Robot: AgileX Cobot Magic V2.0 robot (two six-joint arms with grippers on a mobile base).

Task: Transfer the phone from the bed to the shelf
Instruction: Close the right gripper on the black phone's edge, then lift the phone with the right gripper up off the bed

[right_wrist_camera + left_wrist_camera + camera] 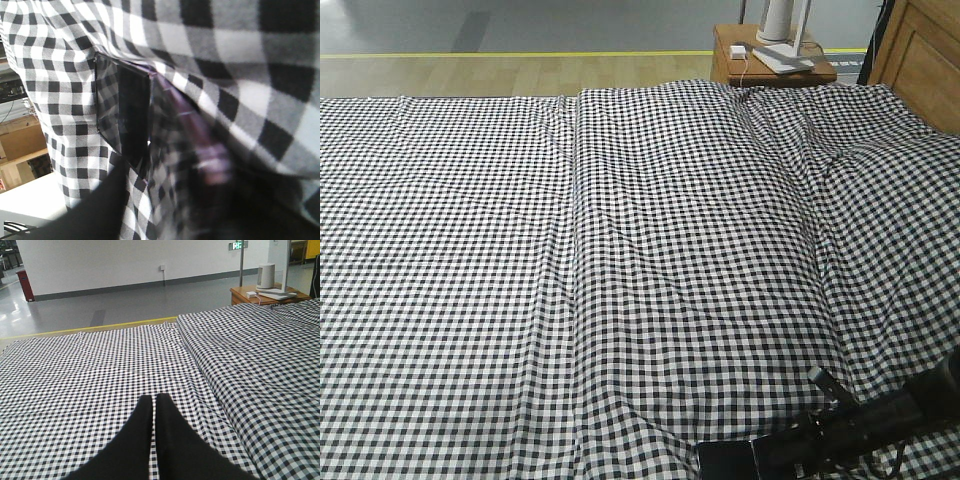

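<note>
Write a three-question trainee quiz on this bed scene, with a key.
1. True or false: the left hand is holding the phone.
2. Which arm reaches down to the phone? A. left B. right C. neither
3. Fill in: the phone lies on the black-and-white ___ bed.

Key:
1. False. The left hand is shut and empty, over the bed.
2. B, the right arm.
3. Checked.
</note>
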